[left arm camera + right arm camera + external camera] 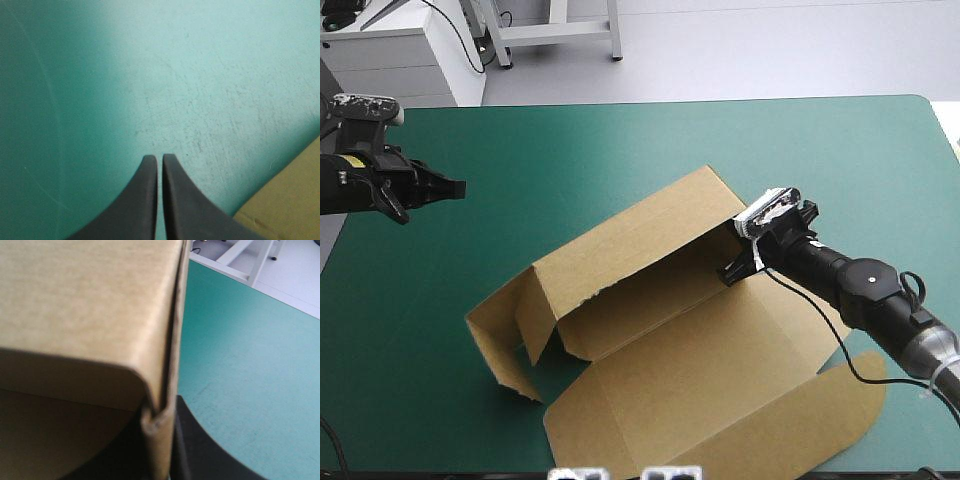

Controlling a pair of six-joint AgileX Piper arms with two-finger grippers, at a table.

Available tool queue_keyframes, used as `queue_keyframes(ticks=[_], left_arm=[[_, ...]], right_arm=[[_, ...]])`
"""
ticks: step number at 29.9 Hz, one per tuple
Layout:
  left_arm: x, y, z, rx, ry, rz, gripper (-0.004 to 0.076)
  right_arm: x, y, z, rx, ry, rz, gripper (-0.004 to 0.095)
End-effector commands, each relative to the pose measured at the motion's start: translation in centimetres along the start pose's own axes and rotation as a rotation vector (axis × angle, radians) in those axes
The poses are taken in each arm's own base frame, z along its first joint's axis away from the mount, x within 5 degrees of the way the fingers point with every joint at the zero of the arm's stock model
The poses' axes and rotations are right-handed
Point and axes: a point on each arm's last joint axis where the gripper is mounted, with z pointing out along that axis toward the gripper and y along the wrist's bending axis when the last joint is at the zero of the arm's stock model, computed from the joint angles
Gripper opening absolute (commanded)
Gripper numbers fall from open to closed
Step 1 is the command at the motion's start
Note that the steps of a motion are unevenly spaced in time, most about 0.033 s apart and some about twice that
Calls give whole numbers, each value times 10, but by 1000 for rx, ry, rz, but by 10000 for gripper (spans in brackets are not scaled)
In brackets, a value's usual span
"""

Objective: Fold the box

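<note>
Box (720, 370): cut sheet of brown board, matte and faintly fibrous, half formed. It sits mid-counter, toward the near right.

- Long wall (640, 235) stands raised and leans far over toward the near side. Two short flaps stand up at the box's left end. The fold line below the wall has a ragged, torn-looking cut edge.
- Lid panel (770, 420) lies flat toward the near edge, ending in a rounded tab at the right.
- Counter (620, 140) has a smooth, teal-green cover.

Right jaws: clamped on the right end of the raised wall, at its upper corner. The right wrist view shows the box (75, 300) close up, with the board's thin edge pinched between the black fingers (210, 450). A round-cornered flap lies against the wall's inner face, which the high view does not resolve. The counter (250, 365) runs beside it.

Left jaws: closed to a hairline gap, holding nothing. In the high view they hang over the counter's left edge, well apart from the box. The left wrist view shows the counter (200, 75) marked with fine scratches and scuffs, a texture the high view does not show. One corner of the box (295, 200) shows off to one side of the jaws.
</note>
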Motion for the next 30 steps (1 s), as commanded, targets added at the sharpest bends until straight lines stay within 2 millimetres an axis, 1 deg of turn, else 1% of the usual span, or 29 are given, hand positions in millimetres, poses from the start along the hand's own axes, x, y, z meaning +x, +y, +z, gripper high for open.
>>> queue_keyframes(ticks=[1,7,10,13,16,19,21,27,30], left_arm=[[-8,-7,-19,9,-110,4,11],[-8,-8,-19,25,-111,-2,11],[-8,-8,-19,27,-109,0,1],[-8,-9,-19,29,-102,0,-8],[-8,-9,-19,29,-102,0,-8],[-8,-9,-19,30,-103,0,-8],[-8,-9,-19,30,-103,0,-8],[-7,-9,-19,31,-101,0,-8],[-7,-9,-19,31,-101,0,-8]], right_arm=[[-26,10,-10,-154,-38,-56,-18],[-49,4,-14,-187,101,-33,-18],[-60,-6,-17,-140,181,38,-18],[-65,-18,-17,-82,280,146,-18],[-63,-30,-14,-35,387,212,-18],[-60,-35,-6,-34,485,243,-18],[-58,-38,1,-38,519,250,-18],[-51,-50,30,1,608,276,-19],[-49,-60,47,26,627,305,-19]])
